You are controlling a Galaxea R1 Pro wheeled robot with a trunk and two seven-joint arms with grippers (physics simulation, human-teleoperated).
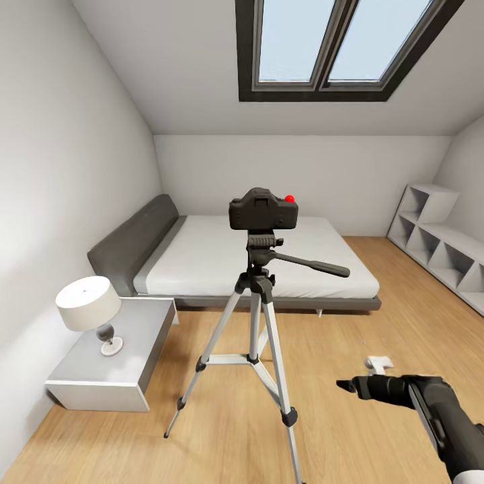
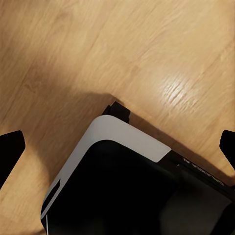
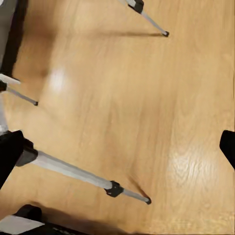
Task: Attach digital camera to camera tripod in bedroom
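The digital camera (image 1: 263,209) sits atop the camera tripod (image 1: 256,316), up and left of my right gripper (image 1: 347,385), the nearer arm. Its fingers stand apart, empty (the left gripper's (image 2: 117,147) too).

The right arm (image 1: 444,417) reaches in low and to the right of the camera tripod (image 1: 259,316), its dark forearm angled toward the tripod's legs. The right gripper (image 1: 349,384) at its end points at the tripod, level with the lower leg sections and well apart from them. Seen from the right wrist camera, its two black fingertips (image 3: 10,154) stand wide apart. From the left wrist camera, the left gripper's fingertips (image 2: 11,147) are likewise spread wide, aimed down over the robot's own black-and-white base (image 2: 127,181).
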